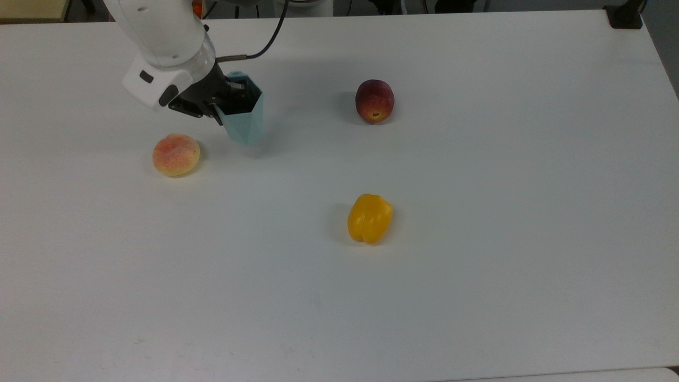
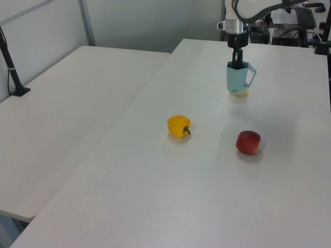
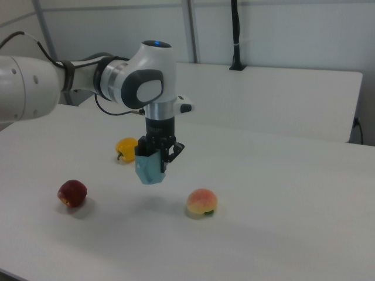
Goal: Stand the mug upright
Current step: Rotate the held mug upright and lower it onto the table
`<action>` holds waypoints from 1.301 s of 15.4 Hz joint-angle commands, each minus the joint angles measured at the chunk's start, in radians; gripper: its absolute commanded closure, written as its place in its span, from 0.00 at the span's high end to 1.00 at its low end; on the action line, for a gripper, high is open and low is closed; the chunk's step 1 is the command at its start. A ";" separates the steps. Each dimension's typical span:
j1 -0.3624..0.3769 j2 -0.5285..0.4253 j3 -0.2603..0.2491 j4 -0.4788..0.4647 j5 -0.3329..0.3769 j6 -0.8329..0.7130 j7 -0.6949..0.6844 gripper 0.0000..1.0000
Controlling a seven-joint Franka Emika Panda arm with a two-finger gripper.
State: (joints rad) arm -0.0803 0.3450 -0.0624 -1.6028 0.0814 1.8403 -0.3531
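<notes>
The pale teal faceted mug (image 1: 245, 122) hangs opening-up above the white table (image 1: 477, 212), its shadow on the table below it in the right view. My gripper (image 1: 229, 99) is shut on the mug's rim, one finger inside the dark opening. In the left view the mug (image 2: 236, 79) hangs straight under the gripper (image 2: 238, 63), handle towards the left view's right. In the right view the mug (image 3: 149, 169) tilts slightly under the gripper (image 3: 157, 153). It is close to the peach, on the top view's right of it.
A peach (image 1: 176, 155) lies on the table to the top view's left of the mug. A dark red apple (image 1: 374, 101) sits to the top view's right. A yellow bell pepper (image 1: 370, 218) lies nearer the top view's bottom. A second table (image 2: 67, 103) adjoins.
</notes>
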 commanded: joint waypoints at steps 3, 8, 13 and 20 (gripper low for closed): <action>-0.019 0.136 -0.010 0.130 0.040 0.048 -0.020 0.00; -0.009 0.203 -0.004 0.181 0.069 0.123 -0.021 0.00; 0.030 0.252 0.003 0.182 0.069 0.155 -0.024 0.00; 0.039 0.247 0.003 0.179 0.066 0.152 -0.018 1.00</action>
State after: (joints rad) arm -0.0474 0.5985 -0.0510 -1.4353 0.1290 1.9884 -0.3531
